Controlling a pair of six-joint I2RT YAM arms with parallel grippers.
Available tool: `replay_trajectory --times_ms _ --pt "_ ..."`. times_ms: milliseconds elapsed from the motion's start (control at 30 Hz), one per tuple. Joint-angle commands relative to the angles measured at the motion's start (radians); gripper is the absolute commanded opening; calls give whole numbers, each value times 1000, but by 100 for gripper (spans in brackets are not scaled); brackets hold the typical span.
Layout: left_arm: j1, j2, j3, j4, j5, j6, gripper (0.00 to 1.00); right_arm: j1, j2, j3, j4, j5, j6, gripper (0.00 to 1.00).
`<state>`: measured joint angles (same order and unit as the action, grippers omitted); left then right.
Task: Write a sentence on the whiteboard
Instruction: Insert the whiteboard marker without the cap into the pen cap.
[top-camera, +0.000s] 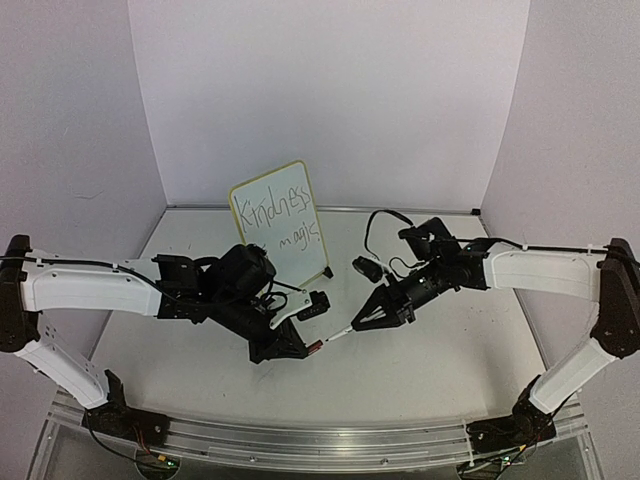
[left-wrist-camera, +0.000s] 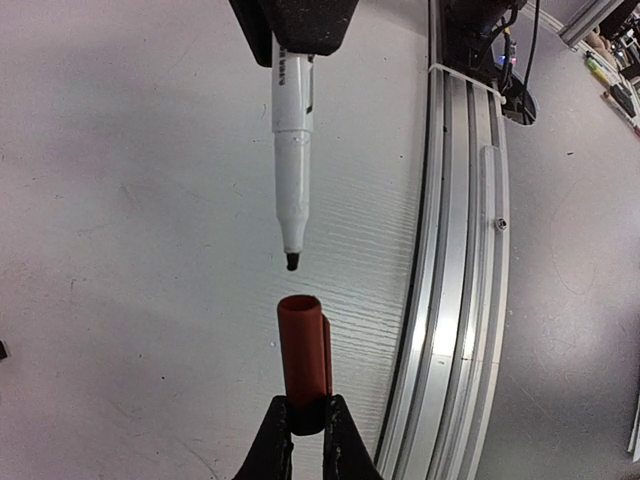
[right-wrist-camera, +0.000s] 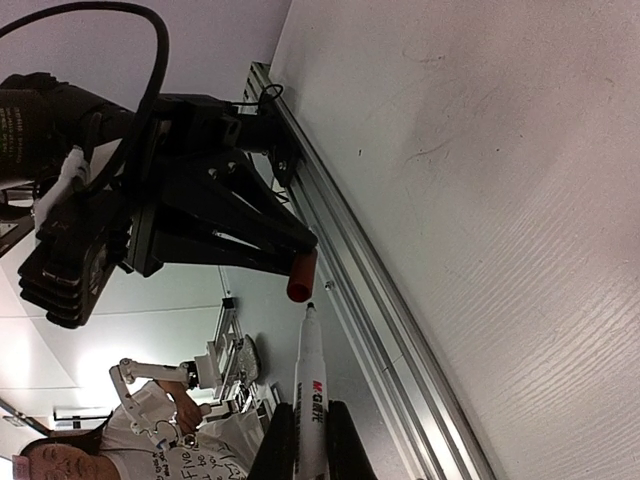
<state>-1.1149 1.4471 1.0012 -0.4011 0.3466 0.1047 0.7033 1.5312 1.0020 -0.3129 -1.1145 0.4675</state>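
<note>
1. Standing propped at the far side of the table (top-camera: 420, 385), the whiteboard (top-camera: 300, 262) leans back a little, close to the rear wall and left of centre.
2. The sentence (top-camera: 278, 213) runs across the board in thin dark handwriting on two lines: "Kindness" above and "magic" below. The word at the start of the lower line is too small to read.
3. The left gripper (left-wrist-camera: 306, 428) reaches in front of the board and is closed tight on a dark red marker cap (left-wrist-camera: 304, 345). Its fingertips pinch the cap's closed end, and the open mouth points away from the wrist.
4. The right gripper (right-wrist-camera: 308, 445) comes in from the other side with its jaws clamped on the barrel of a white marker (right-wrist-camera: 311, 385). The barrel carries printed lettering, and the dark tip points out past the fingers.
5. Marker tip and cap mouth face each other almost in line, with a small gap between them and no contact. Both are held above the table surface, in front of the whiteboard and well apart from it.
6. In the left wrist view, an aluminium rail (left-wrist-camera: 455, 300) runs along the table edge just beside the pair.
7. In the right wrist view, a person in a white printed shirt (right-wrist-camera: 195, 455) shows beyond the table edge.
</note>
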Motion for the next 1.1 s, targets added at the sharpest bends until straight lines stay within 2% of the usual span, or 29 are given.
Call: replay_trajectory --times_ms 0,1067 --pt "-9 2 25 19 22 8 0 11 21 49 17 2 -15 0" --pt "-10 16 30 17 15 5 0 35 49 39 20 -22 -21 0"
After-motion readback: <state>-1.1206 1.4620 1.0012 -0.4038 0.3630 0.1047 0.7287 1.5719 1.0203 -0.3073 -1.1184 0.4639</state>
